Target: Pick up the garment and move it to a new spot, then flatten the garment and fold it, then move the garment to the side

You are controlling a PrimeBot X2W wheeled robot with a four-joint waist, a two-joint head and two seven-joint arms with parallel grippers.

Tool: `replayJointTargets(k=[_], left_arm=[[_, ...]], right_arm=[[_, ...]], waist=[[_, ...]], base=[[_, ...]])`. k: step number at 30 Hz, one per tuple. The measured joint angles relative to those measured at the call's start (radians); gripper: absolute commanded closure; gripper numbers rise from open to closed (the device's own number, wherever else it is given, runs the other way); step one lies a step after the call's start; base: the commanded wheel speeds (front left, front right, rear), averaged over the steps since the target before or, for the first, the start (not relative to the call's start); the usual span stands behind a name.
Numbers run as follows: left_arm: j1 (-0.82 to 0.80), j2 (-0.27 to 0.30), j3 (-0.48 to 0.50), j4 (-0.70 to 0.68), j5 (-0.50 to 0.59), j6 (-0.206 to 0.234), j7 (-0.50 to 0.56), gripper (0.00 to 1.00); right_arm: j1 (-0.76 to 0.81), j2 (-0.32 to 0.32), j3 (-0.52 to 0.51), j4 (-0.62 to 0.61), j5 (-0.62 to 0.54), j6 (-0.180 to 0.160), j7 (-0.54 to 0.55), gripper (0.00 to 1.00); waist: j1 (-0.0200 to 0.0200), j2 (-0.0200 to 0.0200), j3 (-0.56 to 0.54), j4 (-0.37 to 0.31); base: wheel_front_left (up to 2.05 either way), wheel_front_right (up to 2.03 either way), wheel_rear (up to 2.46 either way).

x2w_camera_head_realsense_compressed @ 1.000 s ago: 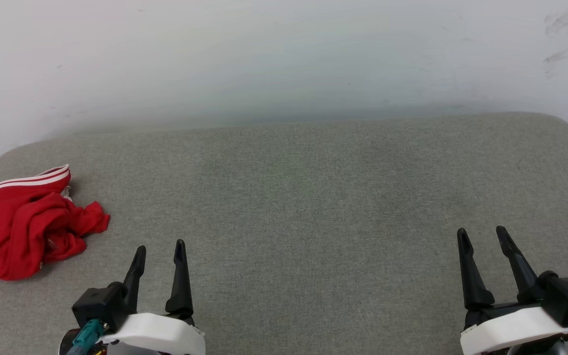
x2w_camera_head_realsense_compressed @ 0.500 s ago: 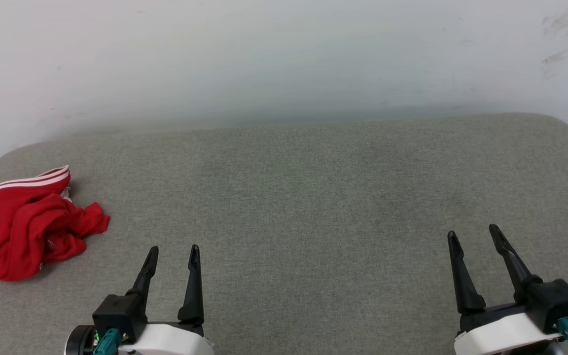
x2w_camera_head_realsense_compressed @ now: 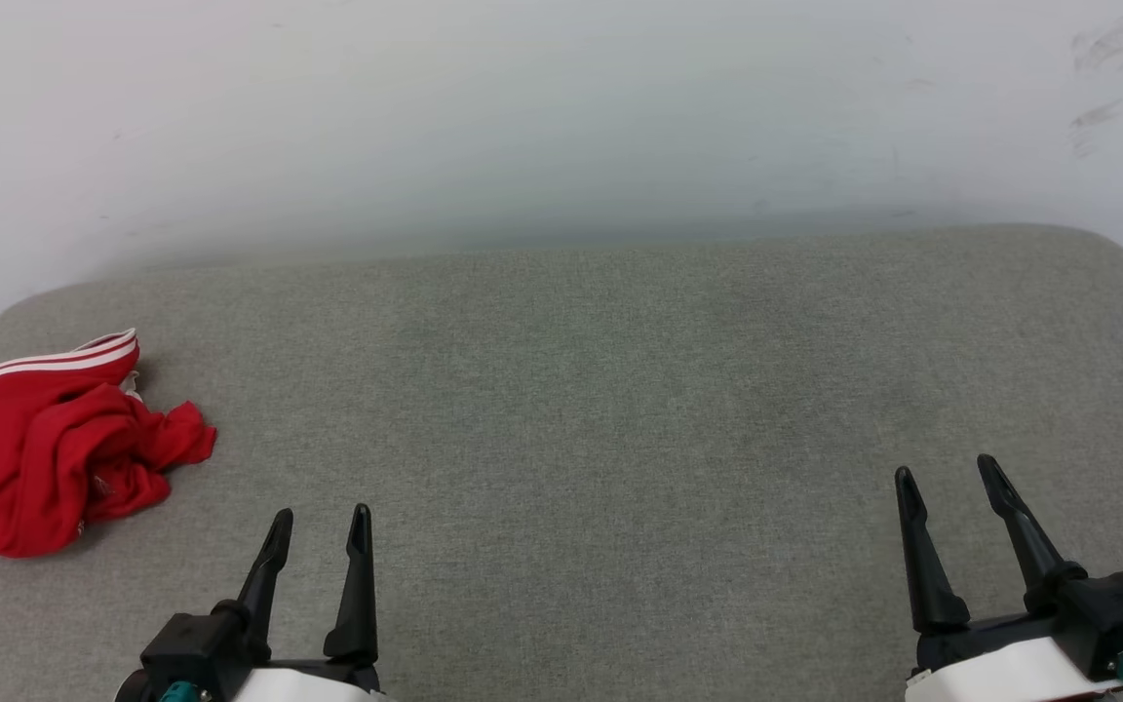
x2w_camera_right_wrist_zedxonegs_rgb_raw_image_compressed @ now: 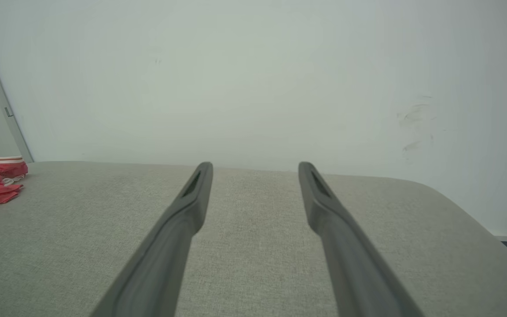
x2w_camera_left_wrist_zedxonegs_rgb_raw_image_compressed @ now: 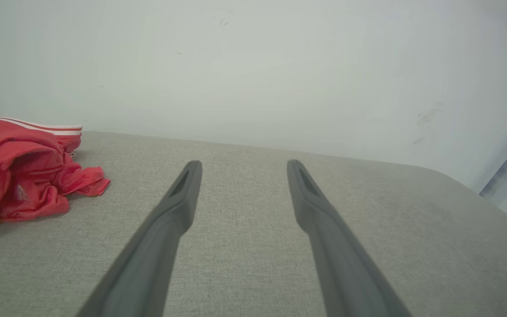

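**Red shirt lies bunched at the left edge; both grippers empty**

The shirt sits in a loose heap at the middle left of the head view, on the grey cushion and close to its rounded left corner. It is crumpled on itself, with a striped band of red and white showing along its upper edge. No lettering can be read in the folds.

The left gripper is at the lower left of the frame, fingers spread apart with nothing between them. It hovers over bare cushion, below and to the right of the heap and not touching it. In the left wrist view the shirt lies off to the left of the fingers rather than between them, so the gripper is not yet lined up for a grab.

The right gripper is at the lower right, likewise spread wide and empty, well apart from the shirt. The wide stretch of bare cushion between the two grippers looks like the natural place to lay the shirt out.

By this layout the first step, the pick-up, has not begun. The left arm is the nearer one and probably needs to swing towards the left of the frame.
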Motion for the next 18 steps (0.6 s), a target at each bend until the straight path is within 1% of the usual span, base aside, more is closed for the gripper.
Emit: replayJointTargets(k=[4,6,10,18], left_arm=[[0.007,-0.023,0.042,0.016,0.035,-0.053,-0.009,0.0],[0.013,-0.032,0.055,0.023,0.057,-0.07,-0.012,0.0],[0.016,-0.041,0.07,0.027,0.096,-0.088,-0.021,0.0],[0.021,-0.046,0.078,0.029,0.152,-0.105,-0.035,0.0]], right_arm=[[0.009,0.0,-0.005,0.007,0.009,0.0,-0.01,0.0],[0.011,0.0,-0.006,0.01,0.009,0.0,-0.013,0.0],[0.014,0.0,-0.006,0.011,-0.005,0.0,-0.021,0.0],[0.026,0.0,0.002,0.001,-0.046,0.0,-0.035,0.0]], waist=[[0.0,0.0,-0.001,-0.001],[0.0,0.0,-0.002,-0.001],[0.0,0.0,-0.002,-0.001],[0.0,0.0,-0.001,0.01]], base=[[0.0,0.0,0.0],[0.0,0.0,0.0],[0.0,0.0,0.0],[0.0,0.0,0.0]])
